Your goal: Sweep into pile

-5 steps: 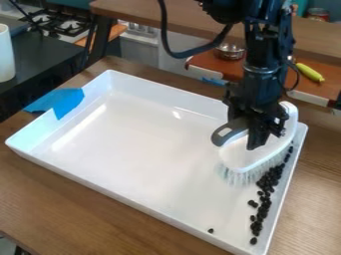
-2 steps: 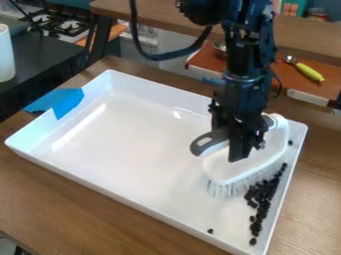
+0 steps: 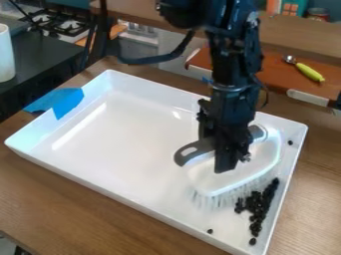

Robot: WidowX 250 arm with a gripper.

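Observation:
The black gripper [image 3: 230, 162] hangs over the right half of the white tray [image 3: 126, 144], shut on the brush [image 3: 261, 158]. The brush has a white body, a dark grey handle end toward the left, and pale bristles pointing down toward the tray's front. Dark beans [image 3: 258, 201] lie in a clump beside the bristles, along the tray's right wall, with a thin tail toward the front corner. One stray bean [image 3: 290, 142] is near the back right wall, and another bean [image 3: 210, 231] lies by the front wall.
Blue tape [image 3: 65, 101] holds the tray's left rim to the wooden table [image 3: 80, 209]. Behind stand a brown shelf with a yellow-green handled tool [image 3: 309, 72] and, at back left, a dark counter with a white cylinder [image 3: 6, 54] and a stove.
Gripper and brush have moved left and toward the tray's front. The beans near the right wall are bunched closer together, and one remains apart near the back.

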